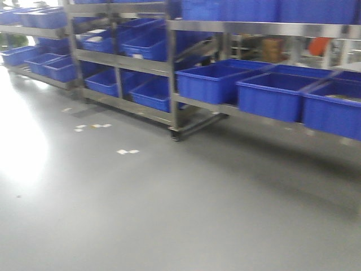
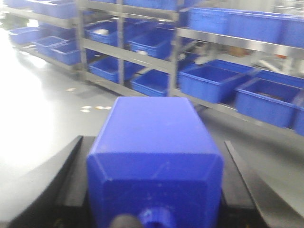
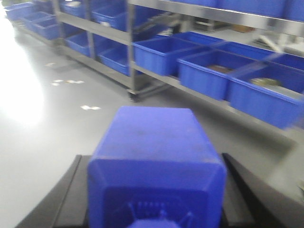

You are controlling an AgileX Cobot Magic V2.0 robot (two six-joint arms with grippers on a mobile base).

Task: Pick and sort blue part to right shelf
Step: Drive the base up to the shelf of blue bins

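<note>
Two wrist cameras each look along a tool toward steel racks of blue bins.

In the left wrist view, the left tool point(image 2: 154, 140) shows as two black fingers point(image 2: 71, 175) that slant outward at either side of the frame. A blue part point(image 2: 154, 156), a boxy plastic block with bevelled edges and a round stub on its near face, sits between them and fills the gap. The tool appears closed on it, holding it above the grey floor point(image 2: 42, 123).

The right wrist view shows much the same. The right tool point(image 3: 152, 156) has a second blue part point(image 3: 154, 152) of the same shape clamped between its black fingers. Its near face is recessed and ribbed.

The front-facing view is blurred and shows no arm or part. A steel shelf rack point(image 1: 172, 68) on small wheels stands at centre. A second rack point(image 1: 265, 28) to the right carries a row of large blue bins point(image 1: 211, 82). Small white scraps point(image 1: 127, 151) lie on the floor in front of the racks.
</note>
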